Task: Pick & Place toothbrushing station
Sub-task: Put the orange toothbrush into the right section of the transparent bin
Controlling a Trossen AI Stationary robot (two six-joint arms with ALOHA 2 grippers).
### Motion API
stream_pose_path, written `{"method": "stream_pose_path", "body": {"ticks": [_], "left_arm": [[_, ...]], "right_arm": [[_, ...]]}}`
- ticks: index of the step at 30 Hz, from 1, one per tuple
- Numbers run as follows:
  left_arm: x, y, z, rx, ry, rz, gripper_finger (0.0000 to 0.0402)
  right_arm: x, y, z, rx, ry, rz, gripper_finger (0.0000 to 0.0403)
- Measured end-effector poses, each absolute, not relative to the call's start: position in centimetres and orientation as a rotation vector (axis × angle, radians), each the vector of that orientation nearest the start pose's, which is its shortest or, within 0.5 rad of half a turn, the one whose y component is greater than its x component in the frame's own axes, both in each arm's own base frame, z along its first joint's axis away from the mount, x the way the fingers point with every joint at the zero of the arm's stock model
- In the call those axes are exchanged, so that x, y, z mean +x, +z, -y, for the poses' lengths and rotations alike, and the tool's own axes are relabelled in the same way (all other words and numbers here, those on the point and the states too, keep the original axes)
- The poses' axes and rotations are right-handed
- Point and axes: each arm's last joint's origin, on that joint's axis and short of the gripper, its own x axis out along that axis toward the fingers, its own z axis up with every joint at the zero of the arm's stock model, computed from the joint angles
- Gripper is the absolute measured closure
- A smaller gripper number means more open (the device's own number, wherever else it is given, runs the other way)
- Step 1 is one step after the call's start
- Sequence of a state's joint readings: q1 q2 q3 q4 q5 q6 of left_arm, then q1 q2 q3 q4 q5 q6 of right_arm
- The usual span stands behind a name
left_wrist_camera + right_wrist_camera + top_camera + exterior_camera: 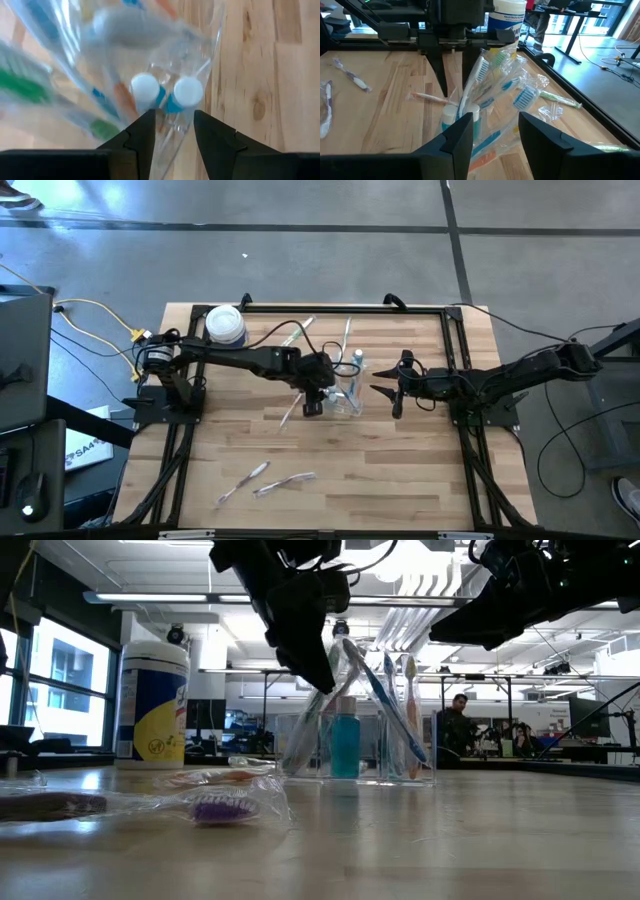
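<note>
With my left gripper [314, 406] hanging, jaws apart, over the boxy clear plastic toothbrushing station [347, 394], I am risking tipping its wrapped toothbrushes [385, 705]; the right gripper [397, 406], jaws also apart, is waiting just beside.

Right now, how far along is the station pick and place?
Done: the clear station stands upright mid-table, loaded with toothbrushes and two capped tubes. In hand: left gripper sits over its edge, fingers apart above the clear wall; right gripper waits beside it. Left: five loose wrapped brushes, two near the front.
</note>
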State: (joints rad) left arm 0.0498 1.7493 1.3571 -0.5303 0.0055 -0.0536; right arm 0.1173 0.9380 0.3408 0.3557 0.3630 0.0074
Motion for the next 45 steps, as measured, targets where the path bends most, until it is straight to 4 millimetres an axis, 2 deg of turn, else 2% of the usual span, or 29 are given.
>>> {"method": "stream_pose_path", "body": {"ticks": [9, 16, 21, 28, 35, 41, 45], "left_arm": [[37.2, 24.9, -1.8, -0.076, 0.066, -0.946, 0.0266], [37.2, 27.0, -1.3, -0.007, 0.109, -0.977, 0.0266], [36.6, 28.2, 0.3, 0.055, 0.124, -1.048, 0.0266], [34.1, 27.6, 4.0, 0.117, 0.066, -1.290, 0.0266], [32.9, 27.5, 7.3, 0.144, 0.024, -1.356, 0.0266], [31.6, 27.2, 8.3, 0.083, -0.003, -1.448, 0.0266], [31.6, 26.6, 8.3, 0.037, 0.010, -1.453, 0.0266]], "right_arm": [[19.2, 20.6, -1.2, -0.053, -0.245, -0.235, 0.0252], [19.2, 20.6, -1.2, -0.053, -0.245, -0.232, 0.0252], [19.2, 20.6, -1.2, -0.054, -0.244, -0.236, 0.0252], [19.2, 20.5, -1.2, -0.060, -0.239, -0.240, 0.0252], [19.2, 20.5, -1.3, -0.062, -0.214, -0.243, 0.0252], [19.2, 20.5, -1.3, -0.051, -0.212, -0.242, 0.0252], [19.2, 20.5, -1.4, -0.045, -0.191, -0.241, 0.0252]]}}
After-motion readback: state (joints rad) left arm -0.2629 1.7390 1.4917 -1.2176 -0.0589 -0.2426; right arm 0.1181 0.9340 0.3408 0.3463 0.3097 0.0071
